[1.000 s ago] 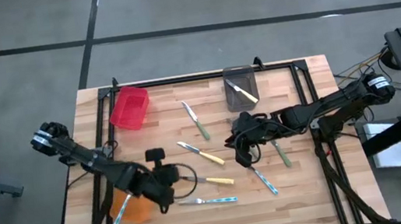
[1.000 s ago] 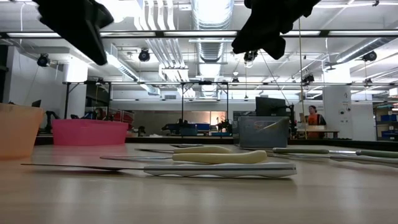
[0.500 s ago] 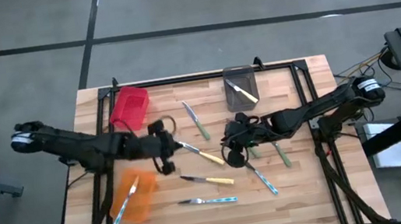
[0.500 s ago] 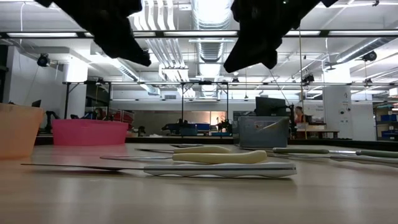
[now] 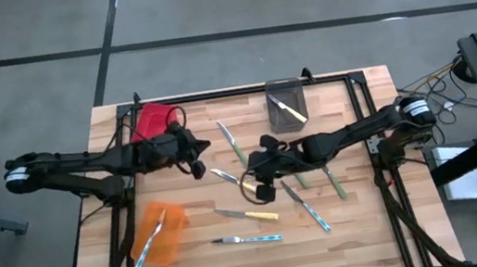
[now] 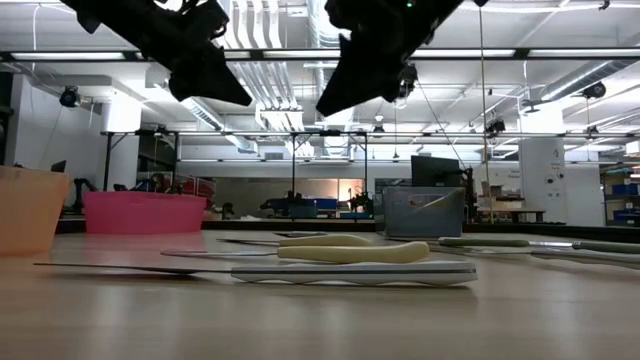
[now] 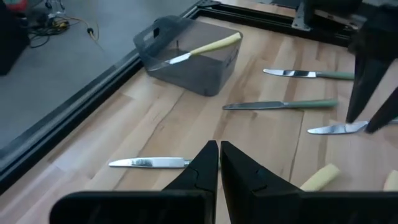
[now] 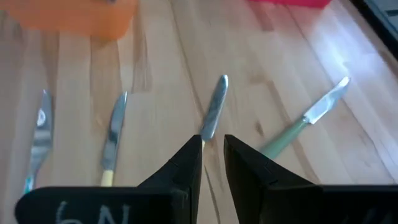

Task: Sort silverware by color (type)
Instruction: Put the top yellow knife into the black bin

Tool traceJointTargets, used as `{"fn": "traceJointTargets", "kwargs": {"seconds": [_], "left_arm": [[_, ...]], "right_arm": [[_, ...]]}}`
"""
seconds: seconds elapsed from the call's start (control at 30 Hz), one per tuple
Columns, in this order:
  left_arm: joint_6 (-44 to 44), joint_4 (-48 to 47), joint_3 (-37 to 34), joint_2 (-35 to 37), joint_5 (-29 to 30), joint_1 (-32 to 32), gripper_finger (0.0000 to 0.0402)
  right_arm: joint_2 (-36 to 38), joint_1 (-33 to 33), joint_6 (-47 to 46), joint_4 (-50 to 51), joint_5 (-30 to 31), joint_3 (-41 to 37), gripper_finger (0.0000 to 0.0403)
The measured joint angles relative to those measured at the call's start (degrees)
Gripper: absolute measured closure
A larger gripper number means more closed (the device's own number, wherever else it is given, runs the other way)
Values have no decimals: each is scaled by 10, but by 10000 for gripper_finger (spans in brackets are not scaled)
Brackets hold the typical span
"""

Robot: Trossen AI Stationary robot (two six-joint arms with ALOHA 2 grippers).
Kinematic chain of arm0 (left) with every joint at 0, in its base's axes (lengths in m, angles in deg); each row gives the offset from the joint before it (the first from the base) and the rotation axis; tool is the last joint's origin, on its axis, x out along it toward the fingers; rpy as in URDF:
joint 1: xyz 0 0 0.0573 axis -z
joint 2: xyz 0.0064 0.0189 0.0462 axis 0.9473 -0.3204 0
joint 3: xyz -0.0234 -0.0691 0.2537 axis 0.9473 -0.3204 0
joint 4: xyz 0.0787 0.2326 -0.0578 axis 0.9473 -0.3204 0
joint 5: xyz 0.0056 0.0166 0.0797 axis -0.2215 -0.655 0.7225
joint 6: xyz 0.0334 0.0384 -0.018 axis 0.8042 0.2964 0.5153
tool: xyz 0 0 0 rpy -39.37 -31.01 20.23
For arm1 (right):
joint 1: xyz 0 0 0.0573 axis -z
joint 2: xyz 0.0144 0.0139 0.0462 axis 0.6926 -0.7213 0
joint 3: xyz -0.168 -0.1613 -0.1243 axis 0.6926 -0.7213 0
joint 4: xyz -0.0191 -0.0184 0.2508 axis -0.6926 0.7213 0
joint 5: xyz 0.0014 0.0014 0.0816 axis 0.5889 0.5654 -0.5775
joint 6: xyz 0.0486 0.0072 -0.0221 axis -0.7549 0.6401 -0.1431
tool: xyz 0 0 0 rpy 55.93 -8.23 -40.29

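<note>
Knives (image 5: 248, 214) part-sorted, most of them loose mid-bench

Nearest, by the front-left corner, the orange bin (image 5: 172, 246) has one blue knife (image 5: 149, 244). Mid-bench, the right gripper (image 5: 258, 187), fingers a narrow gap apart and empty, hovers over a yellow knife (image 5: 226, 175): a pick is being lined up, I'd say, needing a descent astride the handle. The left gripper (image 5: 197, 156), pressed together, hangs beside it. At the far edge, the grey bin (image 5: 276, 121) holds one yellow.
</note>
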Motion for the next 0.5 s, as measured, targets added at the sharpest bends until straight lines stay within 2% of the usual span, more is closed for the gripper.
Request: {"fn": "traceJointTargets", "kwargs": {"seconds": [0.13, 0.3, 0.5], "left_arm": [[0, -2, -1, 0, 0, 0, 401], [17, -4, -12, -1, 0, 0, 402], [13, -3, -48, -3, -1, 4, 401]], "right_arm": [[-37, 2, 11, 84, 0, 53, 344], [-67, 3, -25, 206, 0, 114, 344], [-77, 3, -80, 245, -15, 130, 344]]}}
